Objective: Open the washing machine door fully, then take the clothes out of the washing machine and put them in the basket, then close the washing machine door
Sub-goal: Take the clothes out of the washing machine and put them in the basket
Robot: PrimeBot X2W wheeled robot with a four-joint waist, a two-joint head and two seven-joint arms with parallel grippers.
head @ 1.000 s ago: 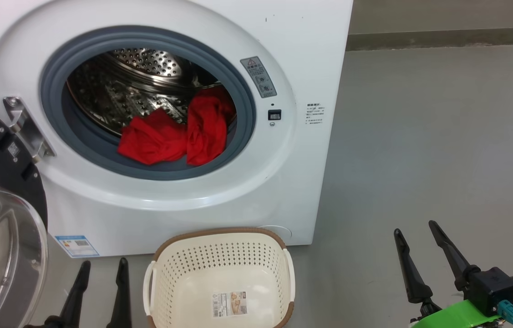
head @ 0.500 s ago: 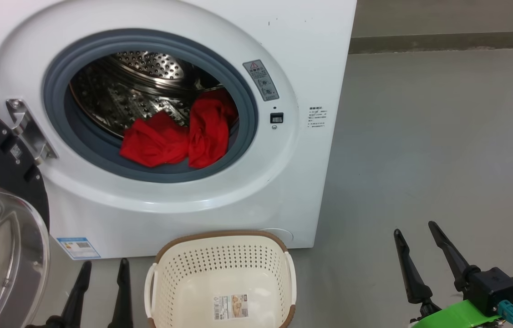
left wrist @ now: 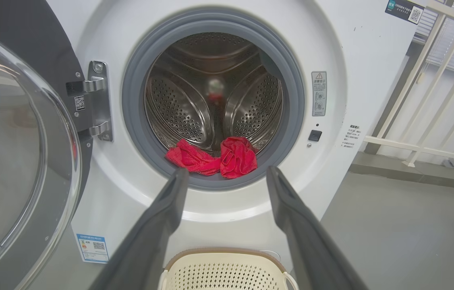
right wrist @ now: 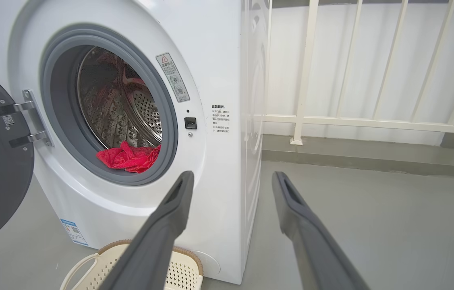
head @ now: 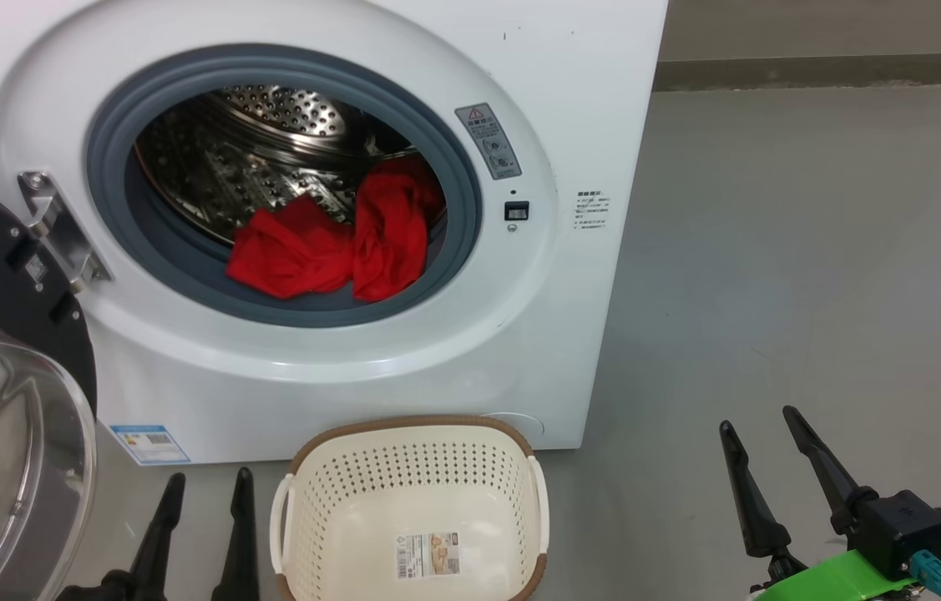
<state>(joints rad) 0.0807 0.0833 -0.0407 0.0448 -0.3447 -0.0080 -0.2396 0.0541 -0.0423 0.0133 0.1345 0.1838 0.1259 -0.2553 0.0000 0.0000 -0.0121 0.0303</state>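
Clothes lie crosswise in the mouth of the washing machine, straight ahead of the spread, empty left gripper; the right gripper, likewise spread, stands farther aside.

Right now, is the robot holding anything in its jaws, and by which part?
Nothing is held. The left jaws and the right jaws stand open and empty, either side of the basket; the clothes lie inside the washing machine.
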